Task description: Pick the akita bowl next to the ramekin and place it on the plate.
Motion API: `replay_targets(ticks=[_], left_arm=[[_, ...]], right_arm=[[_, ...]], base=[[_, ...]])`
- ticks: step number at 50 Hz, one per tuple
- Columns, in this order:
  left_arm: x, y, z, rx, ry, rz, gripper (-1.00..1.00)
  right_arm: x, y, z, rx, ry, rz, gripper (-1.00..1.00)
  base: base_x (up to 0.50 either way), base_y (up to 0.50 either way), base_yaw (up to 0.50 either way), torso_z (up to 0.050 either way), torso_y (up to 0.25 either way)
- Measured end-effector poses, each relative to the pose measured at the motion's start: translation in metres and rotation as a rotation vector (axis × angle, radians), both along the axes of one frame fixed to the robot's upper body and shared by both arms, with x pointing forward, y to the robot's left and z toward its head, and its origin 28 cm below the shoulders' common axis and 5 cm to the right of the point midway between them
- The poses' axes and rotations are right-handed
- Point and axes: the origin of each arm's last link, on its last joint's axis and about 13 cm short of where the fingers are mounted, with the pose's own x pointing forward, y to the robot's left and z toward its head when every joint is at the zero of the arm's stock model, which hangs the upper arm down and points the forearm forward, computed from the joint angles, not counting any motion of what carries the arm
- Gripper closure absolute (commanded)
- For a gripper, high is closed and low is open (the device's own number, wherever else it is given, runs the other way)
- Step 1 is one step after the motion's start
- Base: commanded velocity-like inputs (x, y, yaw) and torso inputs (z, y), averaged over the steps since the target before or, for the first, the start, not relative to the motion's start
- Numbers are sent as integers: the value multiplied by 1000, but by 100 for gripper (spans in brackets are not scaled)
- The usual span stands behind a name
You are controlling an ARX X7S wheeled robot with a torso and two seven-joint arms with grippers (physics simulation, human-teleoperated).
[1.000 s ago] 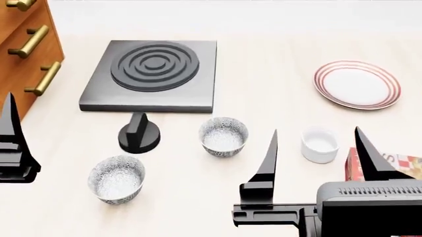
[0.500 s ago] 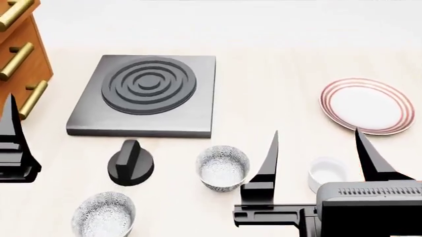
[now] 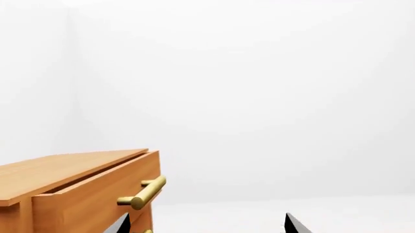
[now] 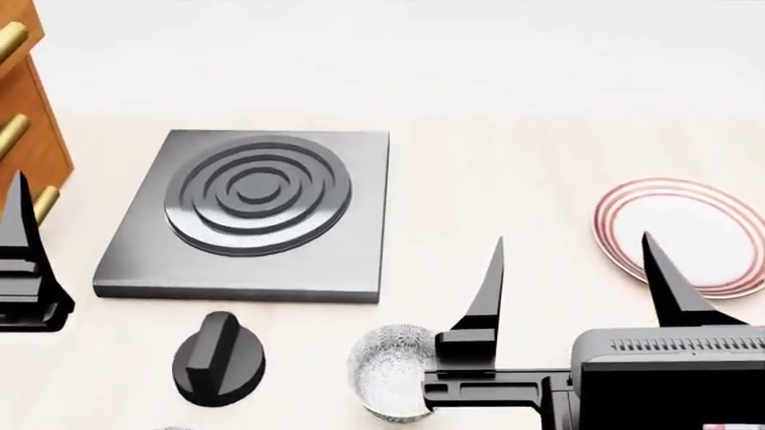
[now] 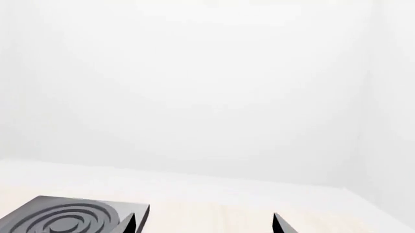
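Head view: the right gripper (image 4: 571, 269) is seen in the foreground with its two dark fingers (image 4: 486, 291) spread wide apart and nothing held between them. The akita bowl (image 4: 389, 370) sits on the pale counter (image 4: 502, 170) near the lower edge, partly covered by the gripper's left finger and body, so its right side is hidden. The ramekin cannot be made out; it is probably concealed behind the gripper housing. The plate (image 4: 705, 228) lies well apart to the right, cut off by the frame edge and partly crossed by the other finger. Of the left gripper (image 4: 21, 260) only one finger is shown at the left border, so its opening cannot be told there. In the left wrist view two finger tips are seen set apart, beside a wooden drawer unit (image 3: 77, 187). A black burner plate (image 4: 251, 210) and a black knob (image 4: 219, 360) are shown in the head view.
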Motion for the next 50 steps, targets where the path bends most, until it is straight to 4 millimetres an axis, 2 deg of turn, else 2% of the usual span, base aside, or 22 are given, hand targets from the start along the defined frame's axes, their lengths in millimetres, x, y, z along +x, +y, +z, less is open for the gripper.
replay_targets(ticks=[36, 50], left_arm=[[0, 0, -2, 5, 6, 0, -100], [1, 0, -4, 13, 4, -3, -100]], right_arm=[[2, 0, -2, -2, -2, 0, -100], [2, 1, -3, -10, -7, 5, -100]], base=[[262, 0, 0, 0, 0], [0, 0, 0, 0, -34]])
